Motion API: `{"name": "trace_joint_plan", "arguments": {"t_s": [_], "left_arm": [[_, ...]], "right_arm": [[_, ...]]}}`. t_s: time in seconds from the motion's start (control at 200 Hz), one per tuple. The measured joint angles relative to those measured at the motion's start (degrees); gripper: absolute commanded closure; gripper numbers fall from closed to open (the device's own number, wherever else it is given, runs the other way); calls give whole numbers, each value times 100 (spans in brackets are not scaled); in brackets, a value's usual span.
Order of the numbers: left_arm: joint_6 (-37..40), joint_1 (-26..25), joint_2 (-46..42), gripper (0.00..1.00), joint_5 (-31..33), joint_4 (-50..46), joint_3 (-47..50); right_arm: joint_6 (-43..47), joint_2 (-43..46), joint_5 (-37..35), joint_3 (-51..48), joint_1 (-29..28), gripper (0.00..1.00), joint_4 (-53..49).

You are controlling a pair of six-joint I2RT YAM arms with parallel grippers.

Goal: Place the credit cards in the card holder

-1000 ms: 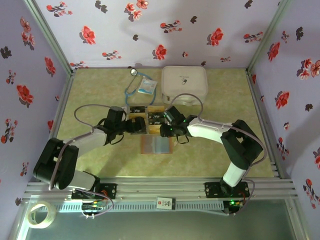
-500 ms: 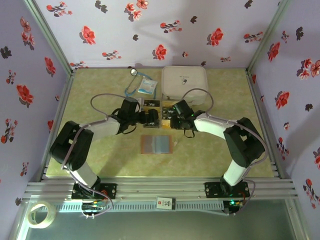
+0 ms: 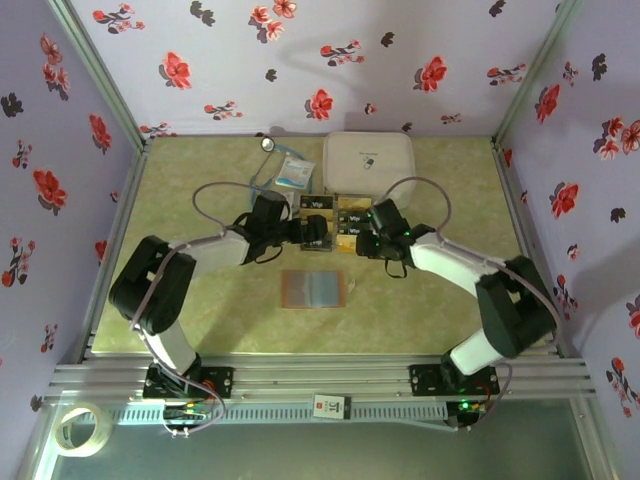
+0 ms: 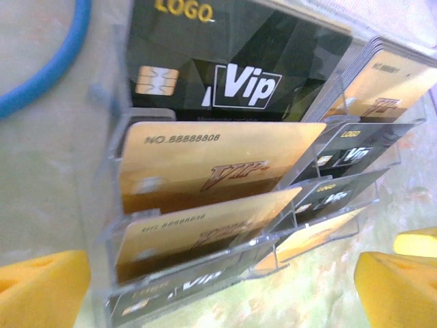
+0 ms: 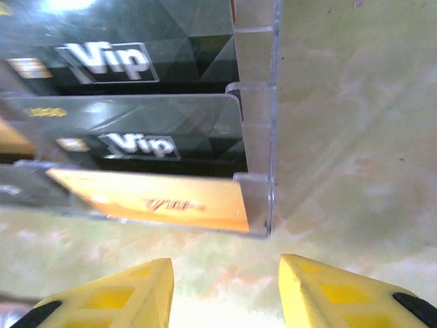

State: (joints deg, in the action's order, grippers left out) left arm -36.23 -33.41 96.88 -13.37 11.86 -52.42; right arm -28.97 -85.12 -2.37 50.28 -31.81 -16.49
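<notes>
The credit cards stand in a clear tiered rack (image 3: 333,218) at the back middle of the table. The left wrist view shows black Vip cards (image 4: 239,68) and gold cards (image 4: 212,164) in its steps. In the right wrist view a gold card (image 5: 157,199) sits in the front step below black cards (image 5: 130,140). My left gripper (image 3: 318,234) (image 4: 218,301) is open, close up against the rack's left front. My right gripper (image 3: 360,243) (image 5: 225,290) is open just short of the rack's right front corner, with bare table between its fingertips (image 5: 116,297). The card holder (image 3: 315,289) lies open and flat nearer the arms.
A large white rounded case (image 3: 368,165) stands right behind the rack. A blue stethoscope (image 3: 262,172) and a white-blue packet (image 3: 294,172) lie at the back left. Flowered walls close in three sides. A tape roll (image 3: 82,428) lies outside the front rail.
Both grippers have moved to the right and a little toward the back, as has the card rack, and still sit at its front. Neither has taken hold of anything.
</notes>
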Motion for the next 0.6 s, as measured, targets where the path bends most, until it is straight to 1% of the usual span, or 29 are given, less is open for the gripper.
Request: {"name": "trace_joint_plan", "arguments": {"t_s": [0.105, 0.155, 0.235, 0.26, 0.415, 0.495, 0.56, 0.6], "left_arm": [[-2, 216, -682, 0, -24, -68, 398], [0, 319, -1040, 0, -20, -129, 577], [9, 437, -1567, 0, 2, -365, 769], [22, 457, -1714, 0, 31, -446, 824], [87, 466, -2389, 0, 286, -1314, 1008], [107, 466, -2553, 0, 452, -1814, 1058], [114, 466, -2671, 0, 557, -2157, 1150], [131, 463, -2723, 0, 612, -2330, 1211]], "right_arm": [[-4, 608, 22, -122, 0, 50, -125], [2, 817, 20, -142, 0, 46, -195], [-9, 1082, -37, -149, -2, 35, -317], [39, 1132, -59, -149, -2, 34, -341], [254, 1281, -256, -129, -7, 34, -501], [503, 1198, -192, 9, -7, 39, -713], [702, 997, -44, 254, -11, 43, -874], [813, 844, 48, 422, -24, 44, -938]]}}
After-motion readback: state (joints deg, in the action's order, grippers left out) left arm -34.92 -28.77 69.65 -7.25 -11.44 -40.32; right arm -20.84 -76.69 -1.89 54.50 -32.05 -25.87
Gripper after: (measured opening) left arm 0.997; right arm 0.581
